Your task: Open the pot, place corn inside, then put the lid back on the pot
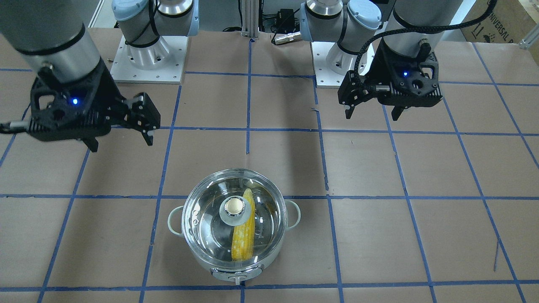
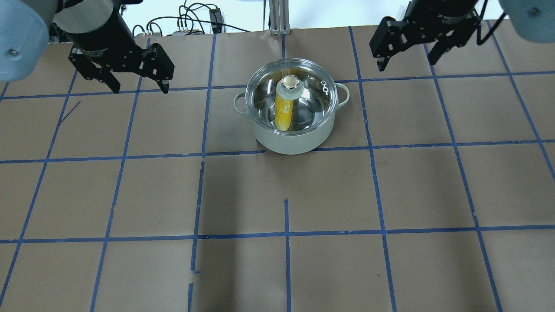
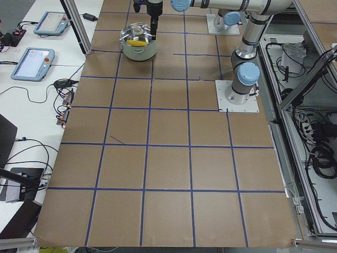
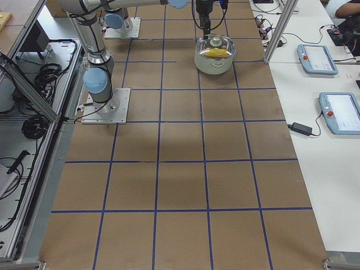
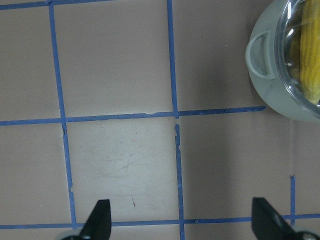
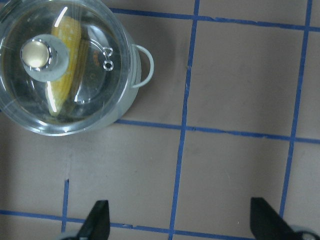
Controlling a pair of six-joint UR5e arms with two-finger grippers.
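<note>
The pot stands on the taped brown table, far centre in the overhead view and near the front edge in the front-facing view. The glass lid sits on it, beige knob up. The yellow corn lies inside under the lid and also shows in the front-facing view. My left gripper hovers open and empty, left of the pot. My right gripper hovers open and empty, right of it. The left wrist view shows the pot at upper right; the right wrist view shows the lid at upper left.
Blue tape lines grid the table. Both arm bases stand at the robot's edge. A cardboard box sits beyond the corner. Teach pendants and cables lie on the side bench past the pot.
</note>
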